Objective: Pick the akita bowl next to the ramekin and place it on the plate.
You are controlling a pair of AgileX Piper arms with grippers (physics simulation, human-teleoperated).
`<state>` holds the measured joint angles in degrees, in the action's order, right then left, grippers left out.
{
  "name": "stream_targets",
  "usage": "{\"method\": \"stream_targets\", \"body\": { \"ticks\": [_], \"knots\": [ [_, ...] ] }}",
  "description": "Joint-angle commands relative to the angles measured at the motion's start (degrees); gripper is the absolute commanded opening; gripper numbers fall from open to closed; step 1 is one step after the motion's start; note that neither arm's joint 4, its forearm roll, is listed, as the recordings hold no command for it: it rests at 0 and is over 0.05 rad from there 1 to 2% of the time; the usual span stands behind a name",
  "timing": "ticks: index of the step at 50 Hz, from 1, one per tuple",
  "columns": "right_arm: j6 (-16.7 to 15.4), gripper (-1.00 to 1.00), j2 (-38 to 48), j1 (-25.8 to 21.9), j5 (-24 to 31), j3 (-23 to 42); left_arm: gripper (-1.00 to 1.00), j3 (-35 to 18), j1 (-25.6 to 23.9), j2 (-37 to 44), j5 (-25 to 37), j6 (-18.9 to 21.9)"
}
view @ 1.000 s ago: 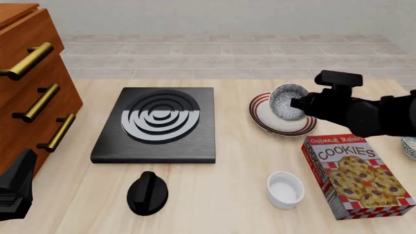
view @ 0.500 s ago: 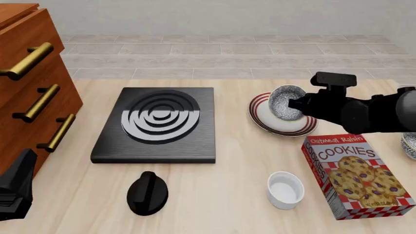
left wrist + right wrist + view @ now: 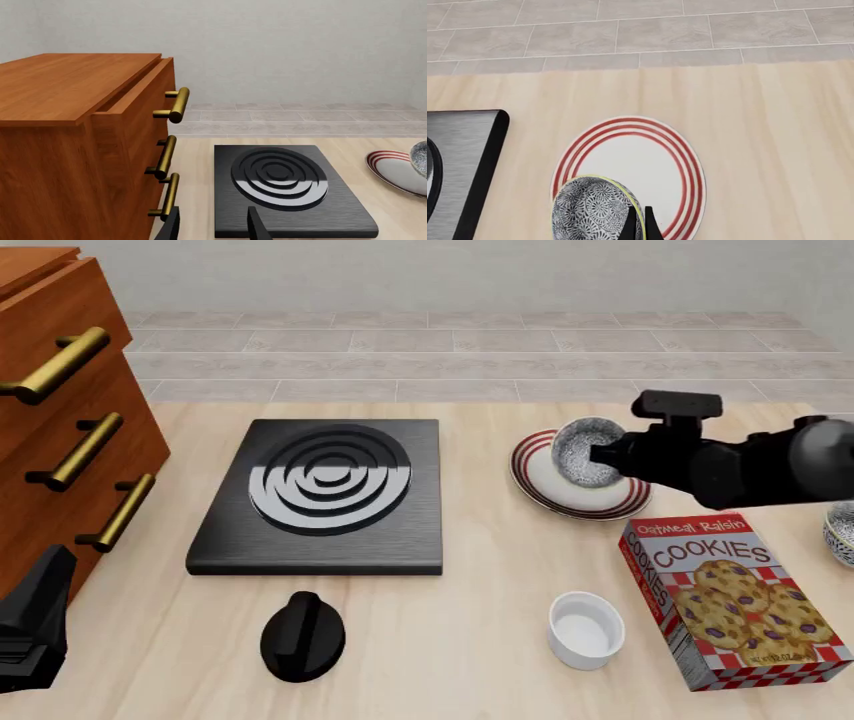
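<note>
My right gripper (image 3: 638, 220) pinches the akita bowl's (image 3: 587, 452) rim, tilted over the plate (image 3: 541, 490). My left gripper (image 3: 212, 226) sits parted, holding nothing.

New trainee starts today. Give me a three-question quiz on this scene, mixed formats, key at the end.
1. True or false: the right gripper has its fingers closed on the rim of the akita bowl.
2. Multiple choice: the bowl is over which thing? A) the cookie box B) the plate C) the black burner
3. Fill in: the ramekin stands on the table just left of the ______.

Key: 1 true; 2 B; 3 cookie box
</note>
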<state>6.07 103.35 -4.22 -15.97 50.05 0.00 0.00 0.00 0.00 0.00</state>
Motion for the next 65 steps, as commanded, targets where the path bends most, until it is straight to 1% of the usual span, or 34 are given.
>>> {"method": "stream_targets", "body": {
  "ticks": [1,10,46,65],
  "knots": [
    [-1.0,-1.0,2.5,0.4,-0.5,2.1,1.0,0.0,0.0,0.0,0.0,0.0],
    [-1.8,-1.0,3.7,0.4,-0.5,3.4,1.0,0.0,0.0,0.0,0.0,0.0],
    [-2.6,-1.0,8.1,-0.6,-1.0,6.6,1.0,0.0,0.0,0.0,0.0,0.0],
    [-4.3,-1.0,10.1,0.0,-0.7,8.3,1.0,0.0,0.0,0.0,0.0,0.0]
  ]
}}
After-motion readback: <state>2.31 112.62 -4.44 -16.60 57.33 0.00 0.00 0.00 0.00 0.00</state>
